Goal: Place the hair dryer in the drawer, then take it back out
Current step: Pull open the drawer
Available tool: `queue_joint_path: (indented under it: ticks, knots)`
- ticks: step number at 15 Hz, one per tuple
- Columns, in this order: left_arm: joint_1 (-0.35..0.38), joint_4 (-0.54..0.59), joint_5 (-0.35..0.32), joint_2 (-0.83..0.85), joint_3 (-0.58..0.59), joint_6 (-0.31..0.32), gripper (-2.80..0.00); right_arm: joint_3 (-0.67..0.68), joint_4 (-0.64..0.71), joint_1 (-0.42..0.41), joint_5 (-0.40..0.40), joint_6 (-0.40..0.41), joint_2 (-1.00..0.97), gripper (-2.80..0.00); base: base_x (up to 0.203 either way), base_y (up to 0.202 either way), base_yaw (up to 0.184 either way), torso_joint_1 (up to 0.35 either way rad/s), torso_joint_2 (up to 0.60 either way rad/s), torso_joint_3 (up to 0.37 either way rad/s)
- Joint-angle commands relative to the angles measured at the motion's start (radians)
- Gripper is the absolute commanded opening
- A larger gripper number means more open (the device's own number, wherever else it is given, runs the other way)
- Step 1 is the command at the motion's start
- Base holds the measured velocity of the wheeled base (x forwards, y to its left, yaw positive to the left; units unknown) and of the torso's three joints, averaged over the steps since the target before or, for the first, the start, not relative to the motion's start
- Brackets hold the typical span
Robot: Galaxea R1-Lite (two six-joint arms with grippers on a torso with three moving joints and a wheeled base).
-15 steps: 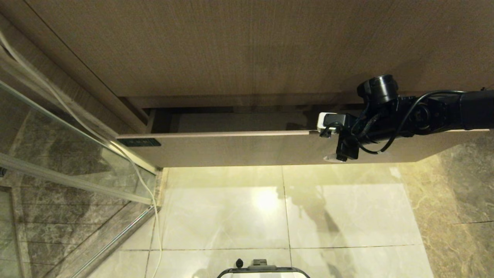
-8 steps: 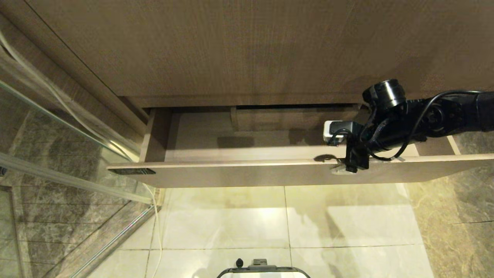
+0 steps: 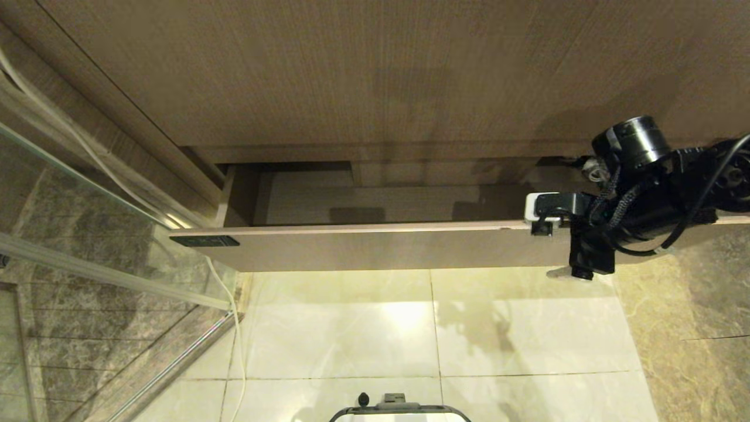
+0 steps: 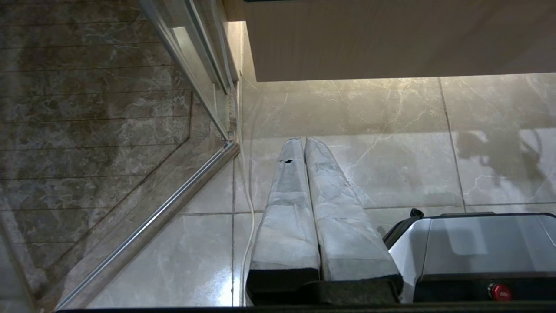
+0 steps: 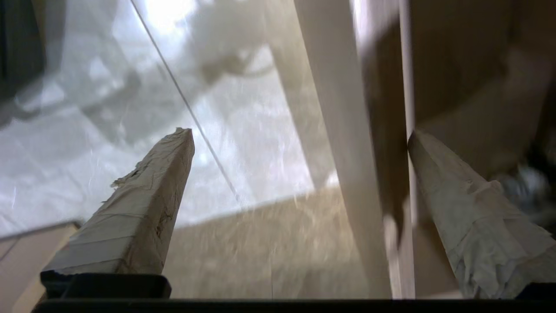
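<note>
Since half a second ago the drawer (image 3: 375,249) has slid partly back in. Right claw (image 5: 299,134) gapes wide, empty, straddling its front edge. Left claw (image 4: 304,141) is pressed closed. Dryer unseen.

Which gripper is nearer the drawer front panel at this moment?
Right. The right gripper stands open astride the top edge of the drawer at its right end. The left gripper hangs shut over the floor, apart from it.
</note>
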State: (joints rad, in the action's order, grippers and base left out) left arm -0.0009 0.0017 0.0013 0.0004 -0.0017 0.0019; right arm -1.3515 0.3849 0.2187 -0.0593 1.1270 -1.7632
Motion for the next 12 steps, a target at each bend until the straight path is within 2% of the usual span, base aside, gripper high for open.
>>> queue_joint_path:
  ticks: [1,4,8,9,12]
  knots:
    - [0.001,0.000,0.000,0.001,0.000,0.000,-2.80,0.034,0.008,0.001,-0.033,0.001,0.058,0.00,0.000,0.000,0.000,0.000,0.00,0.000]
    - [0.001,0.000,0.000,0.001,0.000,0.000,-2.80,0.028,0.003,0.001,-0.042,-0.070,0.066,0.00,0.000,0.000,0.000,0.000,0.00,0.000]
    - [0.001,0.000,0.000,0.000,0.000,0.000,-2.80,0.028,-0.012,-0.009,-0.029,-0.071,0.127,0.00,0.000,0.000,0.000,0.000,0.00,0.000]
    - [0.000,0.000,0.000,0.001,0.000,0.000,-2.80,0.036,-0.012,-0.010,-0.029,-0.073,0.151,-2.80,0.000,0.000,0.000,0.000,0.00,0.000]
    - [0.000,0.000,0.000,0.000,0.000,0.000,-2.80,0.073,-0.004,-0.010,-0.029,-0.075,0.244,-2.80,0.000,0.000,0.000,0.000,0.00,0.000]
